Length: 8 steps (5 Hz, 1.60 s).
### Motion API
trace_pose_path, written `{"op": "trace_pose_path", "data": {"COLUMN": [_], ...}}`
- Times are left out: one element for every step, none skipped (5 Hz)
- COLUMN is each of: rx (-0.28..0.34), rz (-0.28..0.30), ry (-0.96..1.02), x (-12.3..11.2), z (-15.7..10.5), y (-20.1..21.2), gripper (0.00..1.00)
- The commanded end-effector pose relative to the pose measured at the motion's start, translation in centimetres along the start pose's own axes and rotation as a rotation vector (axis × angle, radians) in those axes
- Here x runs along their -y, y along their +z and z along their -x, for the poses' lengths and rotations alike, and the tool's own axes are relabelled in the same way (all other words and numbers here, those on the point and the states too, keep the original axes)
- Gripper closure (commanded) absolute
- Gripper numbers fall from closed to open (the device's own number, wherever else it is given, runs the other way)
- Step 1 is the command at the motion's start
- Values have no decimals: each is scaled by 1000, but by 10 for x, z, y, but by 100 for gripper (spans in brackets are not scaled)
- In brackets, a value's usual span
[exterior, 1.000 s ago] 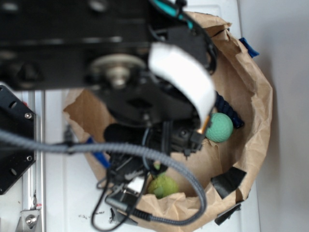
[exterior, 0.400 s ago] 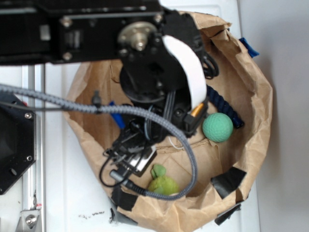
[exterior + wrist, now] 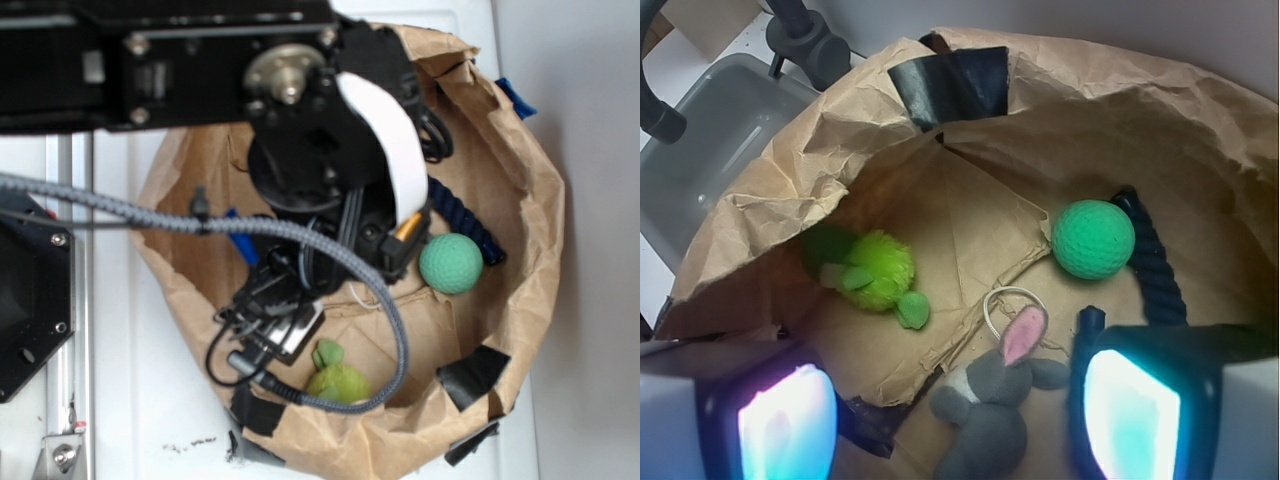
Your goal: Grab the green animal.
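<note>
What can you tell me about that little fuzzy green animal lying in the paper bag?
The green animal is a small fuzzy plush with a bright yellow-green rounded body, a darker green part at one end and small paler green bits sticking out. It lies on the crumpled floor of the brown paper bag, close to one wall. Nothing grips it; the gripper is apart from it.

In the exterior view the arm [image 3: 300,150] hides the grey plush mouse [image 3: 995,400] and most of the dark rope [image 3: 462,222]. The wrist view cuts the gripper's [image 3: 960,415] fingers [image 3: 1135,410] off at the bottom edge. Paper bag wall [image 3: 760,250] shadows part of the green animal [image 3: 872,272].
</note>
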<state>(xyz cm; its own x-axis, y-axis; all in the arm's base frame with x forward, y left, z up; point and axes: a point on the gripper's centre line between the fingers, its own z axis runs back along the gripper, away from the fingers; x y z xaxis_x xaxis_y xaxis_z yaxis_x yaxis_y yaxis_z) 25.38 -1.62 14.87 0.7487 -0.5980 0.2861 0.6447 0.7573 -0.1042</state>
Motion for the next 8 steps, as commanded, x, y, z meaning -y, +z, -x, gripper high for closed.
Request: {"op": "trace_pose_path", "data": {"rx": [37, 79, 53, 139, 110, 54, 3, 1], "rz": [126, 129, 95, 67, 94, 53, 89, 150], "ry": [-359, -433, -565, -687, -752, -807, -860, -943], "x": [-10, -12, -10, -8, -11, -9, -2, 26], "z": [-20, -21, -13, -7, -11, -14, -19, -13], "y": [26, 31, 7, -12, -35, -61, -86, -94], "gripper": [0, 0, 0, 0, 0, 0, 0, 0]}}
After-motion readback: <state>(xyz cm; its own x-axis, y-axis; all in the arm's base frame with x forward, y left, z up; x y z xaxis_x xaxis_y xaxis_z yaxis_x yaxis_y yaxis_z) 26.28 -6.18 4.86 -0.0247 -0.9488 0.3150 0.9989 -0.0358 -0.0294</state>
